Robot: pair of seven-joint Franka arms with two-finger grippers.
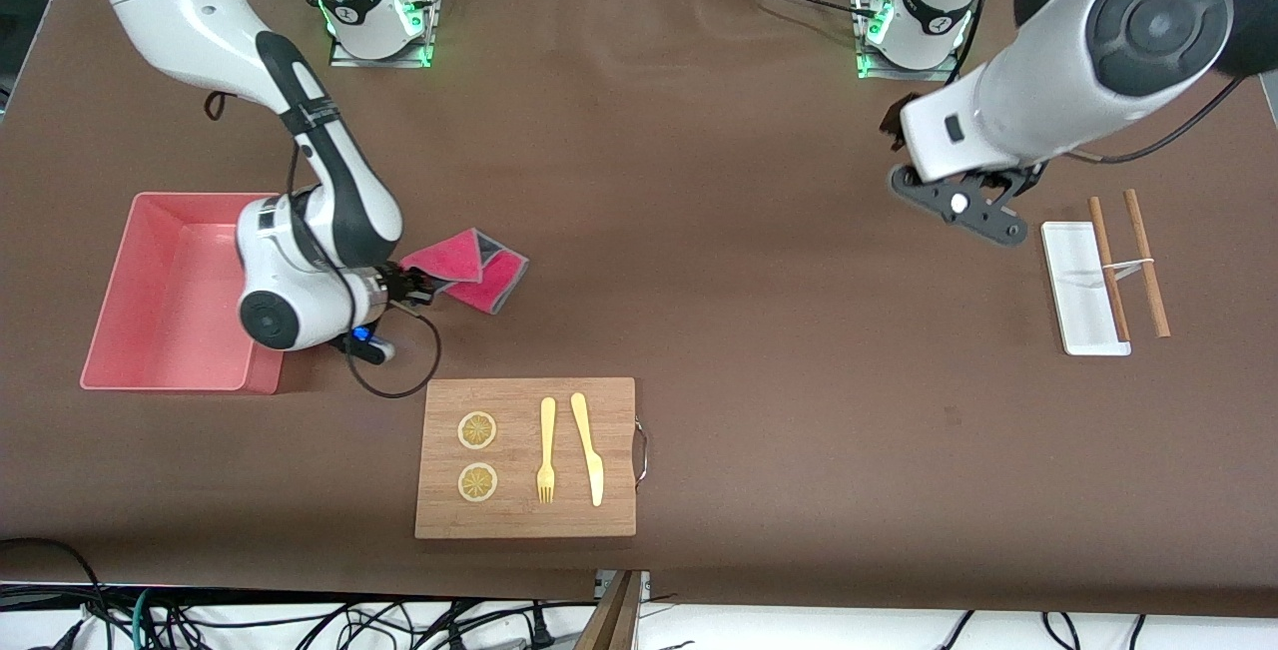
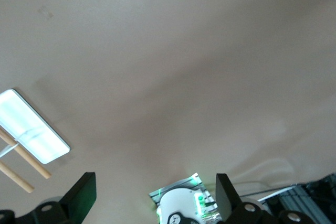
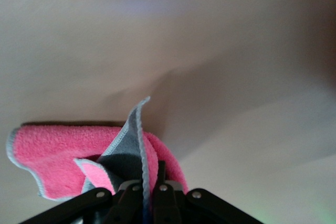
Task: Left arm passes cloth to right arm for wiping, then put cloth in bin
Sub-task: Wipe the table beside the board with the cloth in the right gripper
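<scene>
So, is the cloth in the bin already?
No. The cloth is above the table beside the bin, gripped by the right hand.

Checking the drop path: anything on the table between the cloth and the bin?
Only the right arm's own wrist, in the front view. The right gripper, shut on the cloth, sits beside the bin; no other object lies there.

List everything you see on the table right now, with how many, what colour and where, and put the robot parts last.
cloth: one, pink with grey back, beside the bin, held by the right gripper
bin: one, pink, at the right arm's end
cutting board: one, wooden, nearest the front camera
lemon slices: two, yellow, on the board
fork: one, yellow, on the board
knife: one, yellow, on the board
tray: one, white, at the left arm's end
sticks: two, brown, across and beside the tray
right gripper: black, shut on cloth
left gripper: black, open, above bare table
</scene>
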